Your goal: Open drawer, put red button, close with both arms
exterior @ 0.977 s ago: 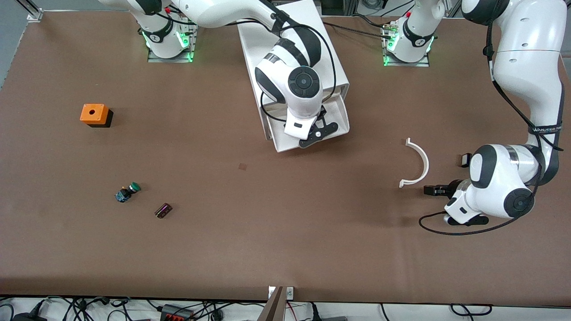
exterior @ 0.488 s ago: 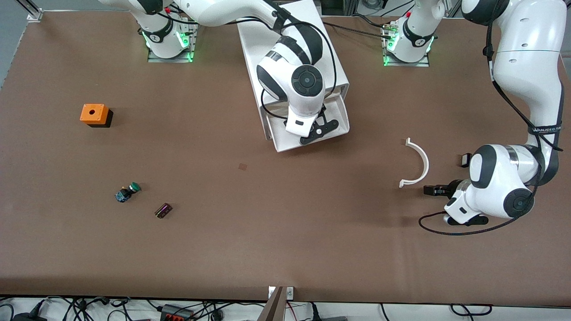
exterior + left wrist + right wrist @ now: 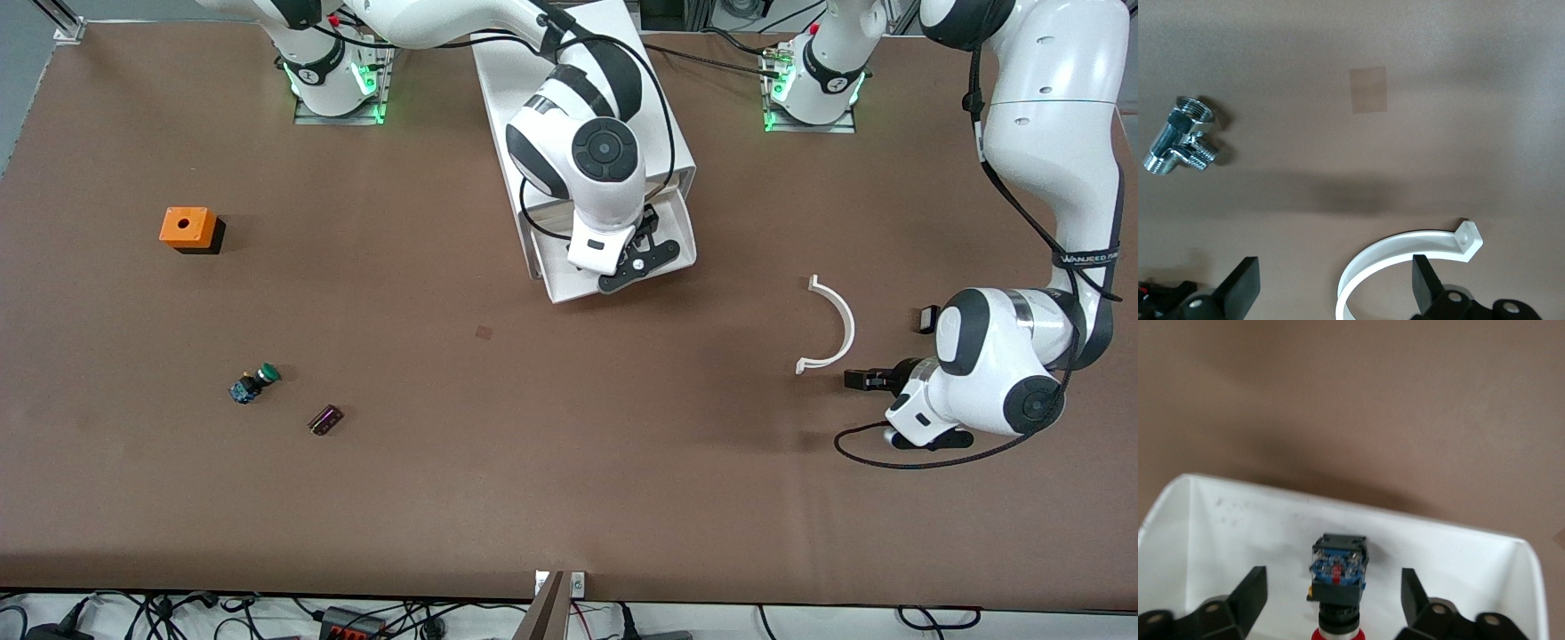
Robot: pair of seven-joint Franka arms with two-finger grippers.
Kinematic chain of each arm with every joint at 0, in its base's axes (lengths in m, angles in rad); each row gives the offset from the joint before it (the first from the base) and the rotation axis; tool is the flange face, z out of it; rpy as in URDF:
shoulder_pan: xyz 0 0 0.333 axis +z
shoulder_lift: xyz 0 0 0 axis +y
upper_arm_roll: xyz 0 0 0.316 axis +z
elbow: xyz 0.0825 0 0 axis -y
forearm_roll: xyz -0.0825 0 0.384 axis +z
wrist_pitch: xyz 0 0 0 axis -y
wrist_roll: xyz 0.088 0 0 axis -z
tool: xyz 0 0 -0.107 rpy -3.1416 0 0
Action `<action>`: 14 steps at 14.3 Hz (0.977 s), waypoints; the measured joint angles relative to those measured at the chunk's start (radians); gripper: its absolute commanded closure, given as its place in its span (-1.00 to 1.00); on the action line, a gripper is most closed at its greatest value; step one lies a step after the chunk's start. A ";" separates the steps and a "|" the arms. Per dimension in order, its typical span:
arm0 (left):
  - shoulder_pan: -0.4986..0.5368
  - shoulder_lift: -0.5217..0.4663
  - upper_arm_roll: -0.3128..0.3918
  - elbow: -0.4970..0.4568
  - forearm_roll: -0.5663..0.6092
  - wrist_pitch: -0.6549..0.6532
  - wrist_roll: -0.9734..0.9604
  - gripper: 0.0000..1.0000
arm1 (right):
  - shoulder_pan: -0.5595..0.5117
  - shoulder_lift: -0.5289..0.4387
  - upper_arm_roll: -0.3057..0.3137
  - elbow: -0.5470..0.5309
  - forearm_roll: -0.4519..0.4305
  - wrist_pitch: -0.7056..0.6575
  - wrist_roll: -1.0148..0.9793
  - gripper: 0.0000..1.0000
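The drawer (image 3: pixel 683 229) stands pulled out of the white cabinet (image 3: pixel 533 80) toward the front camera. The red button (image 3: pixel 1338 577) lies on its side on the drawer's floor (image 3: pixel 1238 527), bluish base outward and red cap toward the wrist. My right gripper (image 3: pixel 1333 580) is open over the drawer, one finger on each side of the button and apart from it. In the front view, the right hand (image 3: pixel 633 260) covers the button. My left gripper (image 3: pixel 853 380) is open and empty, low over the table at the left arm's end, next to a white curved clip (image 3: pixel 1405 243).
The white curved clip (image 3: pixel 840 324) lies by the left gripper, and a chrome pipe fitting (image 3: pixel 1181 137) lies close by. Toward the right arm's end are an orange box (image 3: pixel 187 228), a green-capped button (image 3: pixel 255 382) and a small dark part (image 3: pixel 325 420).
The right arm's wrist has shifted slightly toward the cabinet while staying over the open drawer. The left arm has not moved.
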 measured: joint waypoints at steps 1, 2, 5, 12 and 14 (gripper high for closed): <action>0.000 0.000 0.000 0.000 0.000 0.000 0.000 -1.00 | -0.008 -0.005 -0.013 0.006 0.000 0.009 0.013 -1.00; 0.000 0.000 0.000 0.000 0.000 0.000 0.000 -1.00 | -0.018 -0.010 -0.033 0.012 0.000 0.011 0.018 -1.00; 0.000 0.000 0.000 0.000 0.000 0.000 0.000 -1.00 | -0.037 -0.042 -0.152 0.018 -0.004 0.008 0.019 -1.00; -0.001 0.005 -0.028 -0.021 -0.012 0.000 -0.002 -1.00 | -0.161 -0.084 -0.366 0.016 -0.008 -0.118 -0.058 -1.00; -0.004 0.005 -0.068 -0.032 -0.024 0.000 -0.045 -1.00 | -0.227 -0.091 -0.374 0.014 -0.007 -0.127 -0.111 -1.00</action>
